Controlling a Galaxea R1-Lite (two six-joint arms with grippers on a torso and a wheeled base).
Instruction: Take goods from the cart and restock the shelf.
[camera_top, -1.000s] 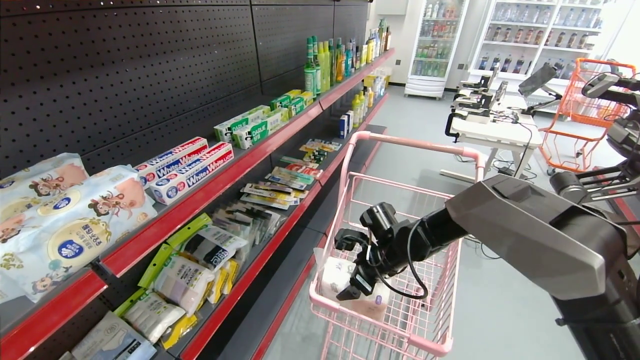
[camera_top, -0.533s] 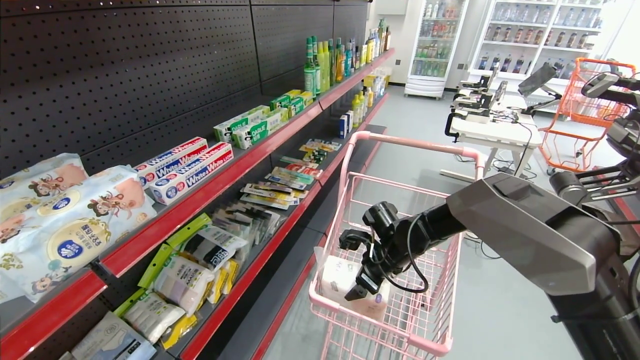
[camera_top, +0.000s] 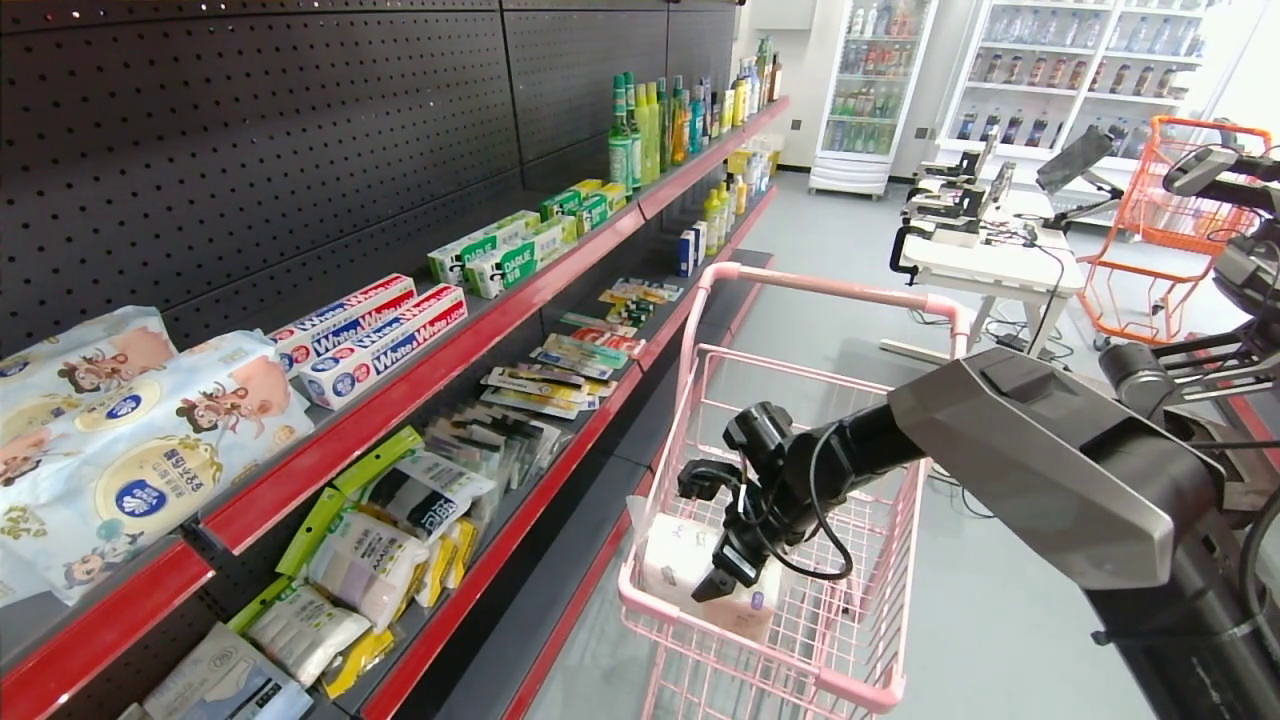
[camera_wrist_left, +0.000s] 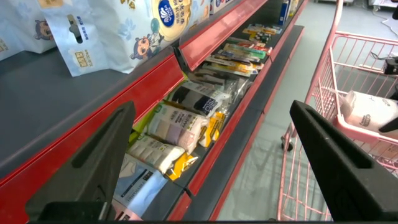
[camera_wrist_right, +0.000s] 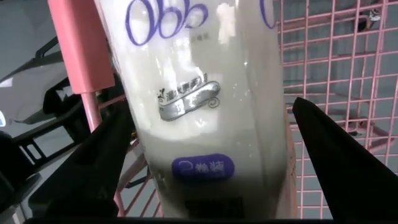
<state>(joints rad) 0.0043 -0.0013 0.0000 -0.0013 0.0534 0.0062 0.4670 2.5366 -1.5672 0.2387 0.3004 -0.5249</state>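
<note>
R gripper (camera_top: 722, 578) spread wide, straddling white plastic-wrapped pack (camera_top: 668, 552) in pink cart (camera_top: 818, 286), shelf-side corner. Prob. light, squashy, slick wrap; pinch mid-body. L gripper (camera_wrist_left: 211, 109) released, empty, beside shelf (camera_wrist_left: 205, 38).

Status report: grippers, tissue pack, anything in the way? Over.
Right gripper open, straddling white tissue pack in pink cart, rim close alongside. Left gripper open beside shelf.
</note>
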